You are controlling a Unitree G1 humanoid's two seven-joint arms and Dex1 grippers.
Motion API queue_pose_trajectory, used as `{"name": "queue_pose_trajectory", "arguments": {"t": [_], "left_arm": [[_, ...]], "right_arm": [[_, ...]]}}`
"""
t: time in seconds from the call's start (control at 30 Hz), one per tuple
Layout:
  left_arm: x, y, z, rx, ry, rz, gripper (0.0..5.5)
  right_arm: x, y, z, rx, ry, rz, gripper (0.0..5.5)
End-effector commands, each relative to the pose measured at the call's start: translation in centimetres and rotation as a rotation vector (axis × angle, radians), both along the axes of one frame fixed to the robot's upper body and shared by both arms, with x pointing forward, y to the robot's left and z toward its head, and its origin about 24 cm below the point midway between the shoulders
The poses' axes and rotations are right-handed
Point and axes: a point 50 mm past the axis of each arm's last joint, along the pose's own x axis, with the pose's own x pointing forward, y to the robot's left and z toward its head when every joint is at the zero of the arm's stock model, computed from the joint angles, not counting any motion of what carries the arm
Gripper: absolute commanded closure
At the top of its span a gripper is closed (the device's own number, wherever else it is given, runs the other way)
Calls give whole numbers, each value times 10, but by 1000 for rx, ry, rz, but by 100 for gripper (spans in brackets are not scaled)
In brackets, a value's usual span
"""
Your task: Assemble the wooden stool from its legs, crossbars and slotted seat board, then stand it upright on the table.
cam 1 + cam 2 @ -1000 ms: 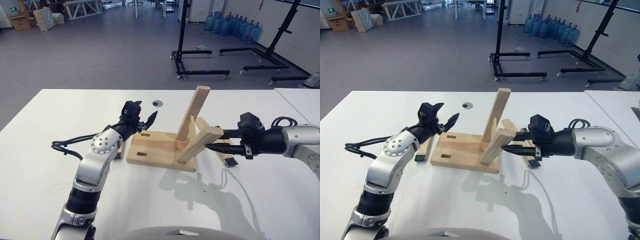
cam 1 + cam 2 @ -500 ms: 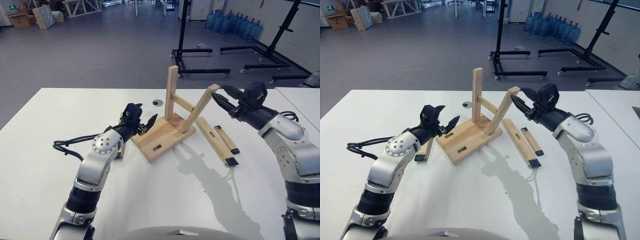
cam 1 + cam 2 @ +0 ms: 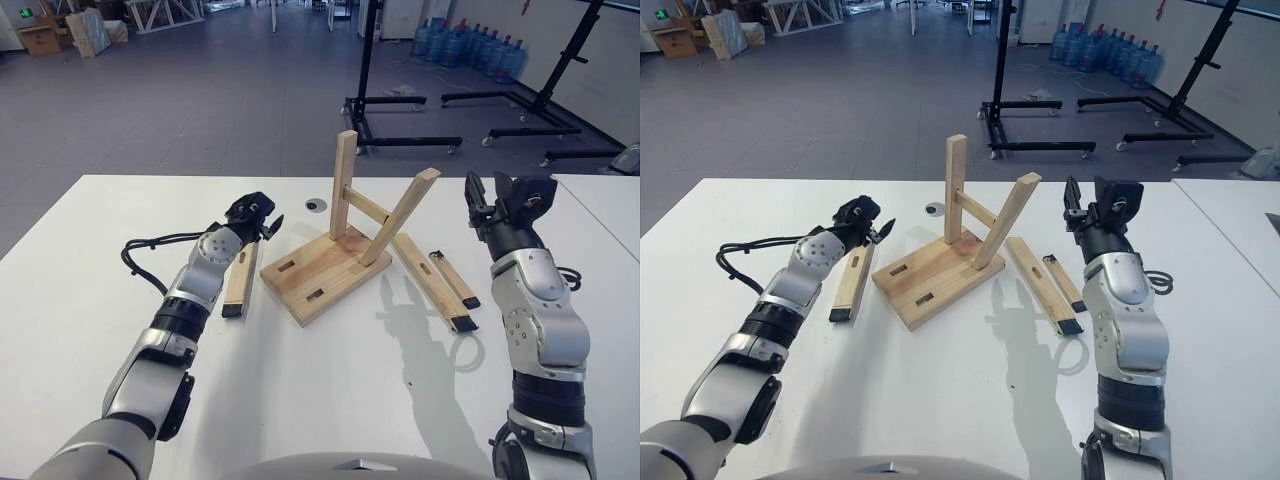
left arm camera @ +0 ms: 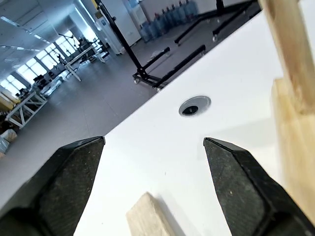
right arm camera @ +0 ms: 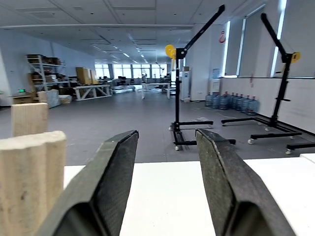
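the slotted seat board (image 3: 318, 283) lies flat near the middle of the white bench (image 3: 330, 400), turned cornerwise to the robot, with two open slots (image 3: 286, 267) showing on its left half

two legs stand in its far part: the upright leg (image 3: 343, 185) on the far corner, and the leaning leg (image 3: 400, 215), which tilts away to the right

a crossbar (image 3: 368, 207) runs on a slant between them

left of the board, apart from it, a loose leg (image 3: 238, 280) lies flat with a dark cap on its near end

right of the board a long piece (image 3: 430, 282) and a short piece (image 3: 453, 279) lie side by side on the bench, both dark-capped at the near end; the far end of the long one is just beside the foot of the leaning leg

the left pincer (image 3: 266, 226) is low over the bench at the far end of the loose leg, fingers apart and nothing between them; it does not touch the wood

the right pincer (image 3: 486, 188) is held up off the bench to the right of the leaning leg, well clear of it, fingers pointing forward, spread and empty

a round grommet hole (image 3: 316, 205) sits in the bench behind the board, and a black cable (image 3: 140, 250) loops beside the left arm

beyond the bench edge are black stands (image 3: 400, 100) on the grey floor and a row of water bottles (image 3: 470, 45) by the wall
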Motion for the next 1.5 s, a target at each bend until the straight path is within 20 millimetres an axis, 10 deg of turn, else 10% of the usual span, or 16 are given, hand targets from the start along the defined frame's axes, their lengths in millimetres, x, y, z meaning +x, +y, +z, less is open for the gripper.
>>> {"name": "queue_pose_trajectory", "arguments": {"t": [0.03,0.27,0.7,0.83,1.1,1.5], "left_arm": [[-2,1,-19,135,22,-71,180],[-27,7,-31,137,26,-138,180],[-94,-7,-22,19,81,-164,180],[-89,-10,-18,12,76,-160,180],[-38,24,19,25,-68,-15,180],[-17,50,-42,318,22,-14,180]], "right_arm": [[-3,9,-16,-8,62,14,337],[-10,-6,-55,-40,262,-19,337],[39,67,-45,-37,282,258,337],[58,88,-34,-63,244,308,337],[44,55,-44,-46,247,170,337],[-5,25,-62,-136,339,132,337]]}}
